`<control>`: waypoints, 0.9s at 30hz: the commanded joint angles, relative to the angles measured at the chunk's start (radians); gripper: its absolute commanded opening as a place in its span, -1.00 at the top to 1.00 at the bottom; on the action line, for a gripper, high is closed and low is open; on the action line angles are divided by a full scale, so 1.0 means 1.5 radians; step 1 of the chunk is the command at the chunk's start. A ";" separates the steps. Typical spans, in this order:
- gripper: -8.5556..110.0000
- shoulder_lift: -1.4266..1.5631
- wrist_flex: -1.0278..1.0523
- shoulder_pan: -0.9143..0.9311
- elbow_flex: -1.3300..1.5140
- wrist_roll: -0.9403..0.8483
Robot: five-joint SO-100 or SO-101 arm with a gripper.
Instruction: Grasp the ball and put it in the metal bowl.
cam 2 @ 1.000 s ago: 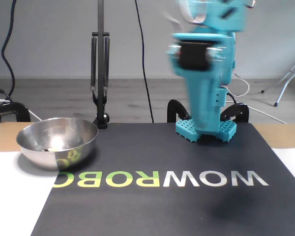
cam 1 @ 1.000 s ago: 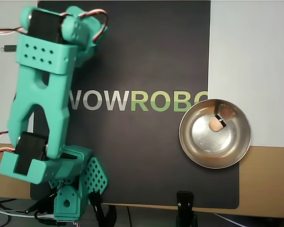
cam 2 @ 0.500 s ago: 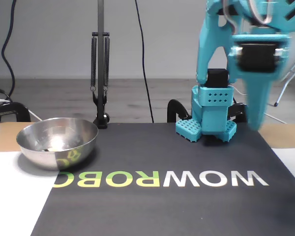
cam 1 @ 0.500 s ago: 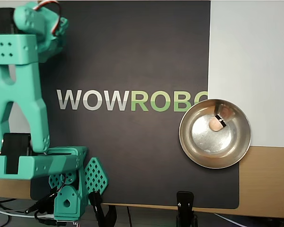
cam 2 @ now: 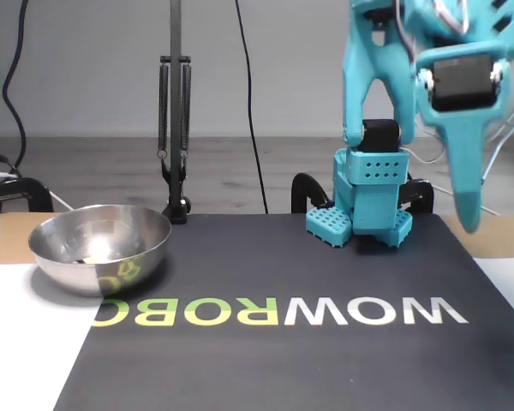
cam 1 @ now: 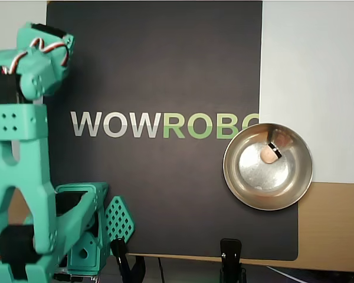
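Teal arm (cam 2: 385, 103) folded back over its base, my end effector (cam 2: 469, 218) pointing down, opening unreadable, ball (cam 1: 267, 154) in metal bowl (cam 1: 301, 177).

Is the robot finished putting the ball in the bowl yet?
It looks finished. In the overhead view the ball lies inside the metal bowl. The gripper holds nothing and hangs on the far side of the mat from the bowl. Nothing seems left.

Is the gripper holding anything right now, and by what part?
Nothing is held. The gripper hangs empty above the mat's edge, while the ball lies inside the metal bowl.
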 commanded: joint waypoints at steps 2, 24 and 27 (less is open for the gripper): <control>0.86 0.112 -0.106 0.001 0.144 -0.050; 0.86 0.559 -0.487 0.001 0.733 -0.254; 0.86 0.620 -0.511 0.001 0.793 -0.259</control>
